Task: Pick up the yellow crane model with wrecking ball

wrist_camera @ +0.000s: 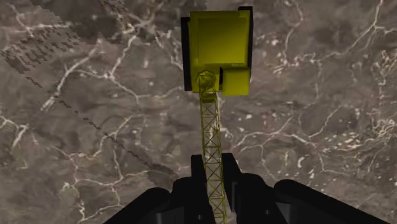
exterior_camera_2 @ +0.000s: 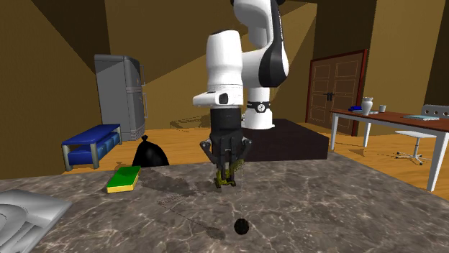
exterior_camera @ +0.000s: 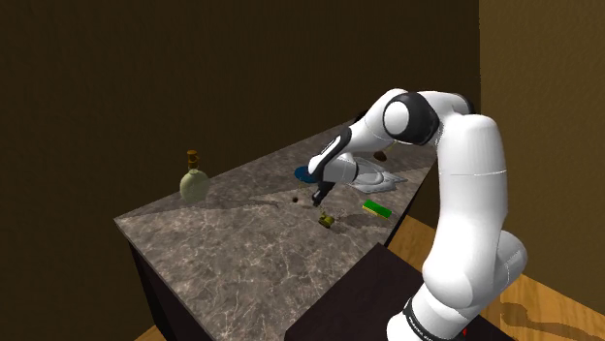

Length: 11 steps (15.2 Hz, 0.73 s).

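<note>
The black tool [wrist_camera: 215, 170] is clenched on the lattice boom of the small yellow crane model [wrist_camera: 218, 51]; its black wrecking ball [exterior_camera_2: 242, 226] hangs just above the dark marble worktop [exterior_camera_2: 345, 208].

We see ochre-brown walls [exterior_camera_2: 57, 43] rising over a warm wooden floor [exterior_camera_2: 187, 138], with a dark, marble-veined desk [exterior_camera_2: 324, 208] in the foreground. Against the far wall stand a grey refrigerator [exterior_camera_2: 119, 97], a low blue bench [exterior_camera_2: 90, 144] and a black bag [exterior_camera_2: 150, 153]. Further along we find a brown double door [exterior_camera_2: 337, 90], beside a white-legged table [exterior_camera_2: 403, 116] and a white chair [exterior_camera_2: 417, 134].
</note>
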Available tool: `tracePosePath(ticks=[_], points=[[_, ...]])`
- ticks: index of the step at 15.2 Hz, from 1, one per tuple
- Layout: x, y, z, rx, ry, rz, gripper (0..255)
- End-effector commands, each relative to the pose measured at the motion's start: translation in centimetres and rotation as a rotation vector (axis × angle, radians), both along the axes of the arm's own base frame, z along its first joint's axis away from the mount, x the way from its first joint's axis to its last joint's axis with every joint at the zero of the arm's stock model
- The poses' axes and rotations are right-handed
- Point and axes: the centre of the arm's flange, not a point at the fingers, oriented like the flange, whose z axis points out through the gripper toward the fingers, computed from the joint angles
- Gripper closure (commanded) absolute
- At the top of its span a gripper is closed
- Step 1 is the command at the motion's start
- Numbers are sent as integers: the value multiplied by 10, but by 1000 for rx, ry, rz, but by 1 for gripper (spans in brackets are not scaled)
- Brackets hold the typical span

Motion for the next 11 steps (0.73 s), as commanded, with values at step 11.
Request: tracePosePath(ticks=[11], points=[[0,0,53,0,0,0,255]])
